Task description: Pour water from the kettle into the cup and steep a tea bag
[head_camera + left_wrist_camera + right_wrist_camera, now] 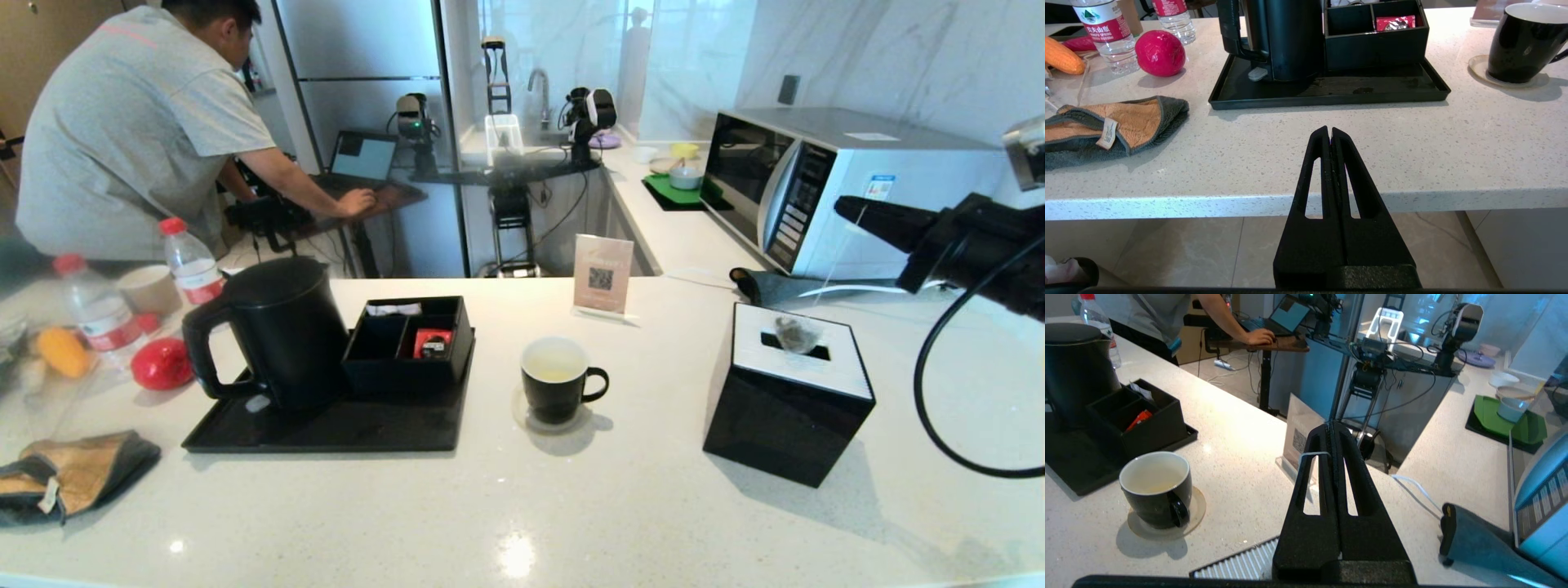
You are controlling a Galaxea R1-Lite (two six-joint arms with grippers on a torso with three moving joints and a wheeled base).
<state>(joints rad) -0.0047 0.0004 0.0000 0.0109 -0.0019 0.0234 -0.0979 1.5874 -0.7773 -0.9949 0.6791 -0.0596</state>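
My right gripper hovers at the right, above the counter, shut on the tea bag's thin white string. The greyish tea bag dangles from it just over the top of a black tissue box. The black cup stands on a round coaster at mid-counter, left of the bag, with pale water inside. On a black tray to the left stands the black kettle, lid closed. My left gripper is shut and empty, parked before the counter's front edge.
The black tissue box sits under the bag. An organiser box holding a red packet shares the tray. A small sign, a microwave, bottles, a red fruit and a folded cloth are around. A person works at back left.
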